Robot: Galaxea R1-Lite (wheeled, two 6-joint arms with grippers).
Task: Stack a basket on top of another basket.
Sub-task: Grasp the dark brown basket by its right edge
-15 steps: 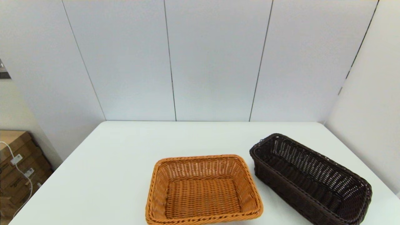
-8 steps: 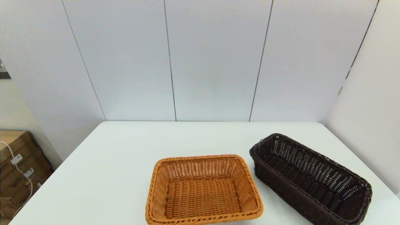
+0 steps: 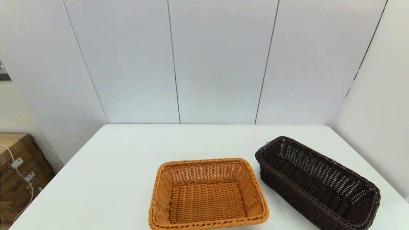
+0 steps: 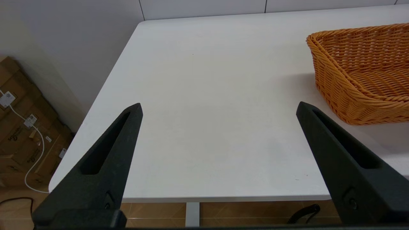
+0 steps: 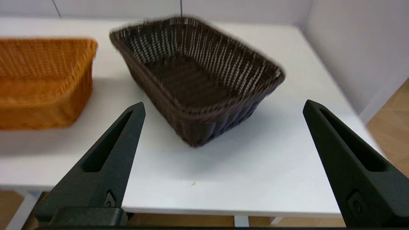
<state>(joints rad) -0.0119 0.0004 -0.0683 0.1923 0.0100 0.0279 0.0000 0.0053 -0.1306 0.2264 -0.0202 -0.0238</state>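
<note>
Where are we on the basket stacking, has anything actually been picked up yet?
Nothing is done yet. The dark brown woven wicker basket sits on the white table beside the orange-tan woven wicker basket, apart from it. The right claw is open short of the dark basket; the left claw is open over bare table. Grasping, lifting and stacking all remain.

head high; wrists near table [image 3: 127, 159] edge
</note>
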